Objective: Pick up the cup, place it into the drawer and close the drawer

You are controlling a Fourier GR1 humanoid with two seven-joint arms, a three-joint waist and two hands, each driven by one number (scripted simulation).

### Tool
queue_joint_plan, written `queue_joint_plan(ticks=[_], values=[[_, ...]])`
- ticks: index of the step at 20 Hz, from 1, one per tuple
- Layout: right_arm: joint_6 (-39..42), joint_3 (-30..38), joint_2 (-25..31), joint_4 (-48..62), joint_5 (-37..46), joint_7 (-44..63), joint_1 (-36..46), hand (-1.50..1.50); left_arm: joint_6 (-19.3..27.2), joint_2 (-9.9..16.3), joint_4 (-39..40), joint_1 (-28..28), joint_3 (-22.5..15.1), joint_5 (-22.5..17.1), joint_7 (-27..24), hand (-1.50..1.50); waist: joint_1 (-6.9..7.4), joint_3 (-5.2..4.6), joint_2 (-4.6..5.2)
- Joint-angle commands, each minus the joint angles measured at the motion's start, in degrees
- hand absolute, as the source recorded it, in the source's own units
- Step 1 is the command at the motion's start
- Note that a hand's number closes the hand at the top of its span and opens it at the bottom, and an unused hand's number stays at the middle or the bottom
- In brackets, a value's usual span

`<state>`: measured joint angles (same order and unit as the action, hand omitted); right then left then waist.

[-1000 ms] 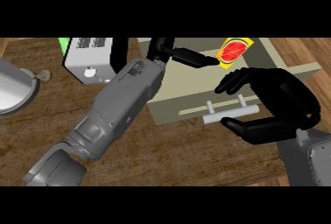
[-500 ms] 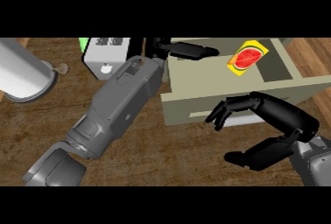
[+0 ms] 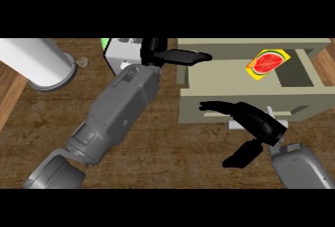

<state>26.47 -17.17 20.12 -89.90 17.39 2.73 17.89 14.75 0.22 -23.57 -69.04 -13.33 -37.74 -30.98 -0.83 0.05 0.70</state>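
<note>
My left hand (image 3: 171, 55) is stretched out over the back left corner of the drawer (image 3: 216, 84), fingers straight and pointing right, holding nothing. My grey left forearm (image 3: 121, 111) runs up across the wooden counter (image 3: 163, 155) to get there. My right hand (image 3: 252, 122) is down at the drawer's front, fingers spread open and reaching left along the front panel, thumb pointing down and left, away from my wrist; nothing in its grasp either. The pale handle (image 3: 278, 119) on the drawer front pokes out just beside my right palm, partly hidden by it. The drawer stands pulled open, beige walls all round, and there's the cup (image 3: 267, 63) lying inside near the back right, yellow with a red watermelon slice on it, just beside a darker recess in the right corner. It's well apart from both hands. Over on the left, a white box (image 3: 121, 55) sits behind my left wrist with a bit of green behind it, and a big white cylinder (image 3: 39, 62) rests at the counter's far left.
</note>
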Motion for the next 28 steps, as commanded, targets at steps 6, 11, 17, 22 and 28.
queue_joint_plan(ticks=[6, 11, 17, 22, 28], values=[[-7.52, -3.44, -2.01, 32.31, 13.24, -14.03, 8.35, 1.50, -1.88, 1.55, -6.20, 6.11, 0.35, 0.07, -1.36, -1.50, 4.59, 0.09, -0.18], [-12.94, 1.75, -3.96, 47.73, 13.26, -21.64, 17.12, 1.50, -5.40, 5.03, -10.61, 11.69, -0.02, -0.12, 0.07, -1.50, 5.79, 0.15, 0.04], [-18.76, 9.41, -3.23, 56.61, 10.58, -26.43, 25.47, 1.50, -8.03, 6.94, -14.56, 15.79, 0.09, -1.04, 0.82, -1.50, 8.32, 0.26, 0.56], [-18.55, 14.58, 1.05, 62.21, 8.53, -24.94, 34.66, 1.50, -10.08, 9.24, -16.02, 17.67, -0.80, -0.37, 1.66, -1.50, 10.04, 0.25, 1.34], [-16.11, 17.61, 3.93, 62.69, 5.47, -23.49, 37.10, 1.50, -12.41, 9.86, -17.45, 19.73, -1.66, -0.40, 2.41, -1.50, 11.26, 0.20, 1.66]])
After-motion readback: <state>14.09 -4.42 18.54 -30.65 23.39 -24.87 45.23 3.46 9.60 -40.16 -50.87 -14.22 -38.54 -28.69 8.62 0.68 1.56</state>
